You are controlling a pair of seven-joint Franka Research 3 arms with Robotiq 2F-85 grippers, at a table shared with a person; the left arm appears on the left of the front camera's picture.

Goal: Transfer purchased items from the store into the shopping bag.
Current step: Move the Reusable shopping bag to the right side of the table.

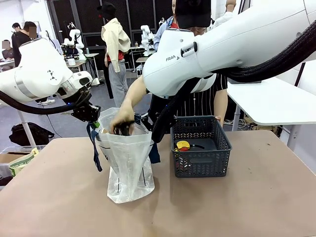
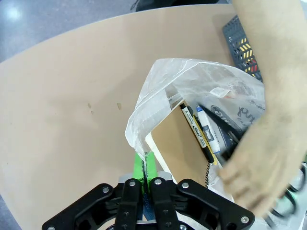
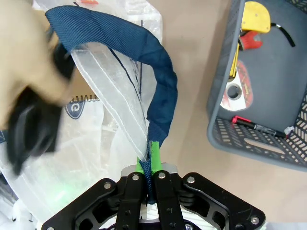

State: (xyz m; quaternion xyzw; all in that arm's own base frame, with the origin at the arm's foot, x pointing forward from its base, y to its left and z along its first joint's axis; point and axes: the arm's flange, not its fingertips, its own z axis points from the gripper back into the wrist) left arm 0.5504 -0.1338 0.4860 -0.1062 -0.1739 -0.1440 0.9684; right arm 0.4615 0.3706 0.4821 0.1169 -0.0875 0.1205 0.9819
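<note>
Stretching the left arm [image 1: 39,74] in from the left side, wrist angled down over the desk [image 1: 59,197], and pinching the translucent rim of the shopping bag [image 1: 128,165] in the left gripper [image 2: 145,164], with the green pads [image 2: 139,166] pressed fully together on the plastic. Swinging the right arm [image 1: 237,44] across the middle from the right, forearm dropping behind the bag's far side, and clamping the navy strap handle [image 3: 160,81] in the right gripper [image 3: 149,155], jaws closed tight on the webbing and a fold of film. Holding the bag upright and mouth-open between the two grips, standing on the desk just left of the dark grey basket [image 1: 200,168]. Reaching down into the bag's mouth with the person's hand [image 1: 122,121], fingers curled around something black, too blurred to name. Showing, inside the bag, a tan spiral notebook [image 2: 177,148] with a yellow-and-black marker [image 2: 197,134] lying against it. Showing, in the basket, a yellow-and-red item [image 1: 183,145], a round disc [image 3: 235,88] and a red-and-black pen [image 3: 259,127].
</note>
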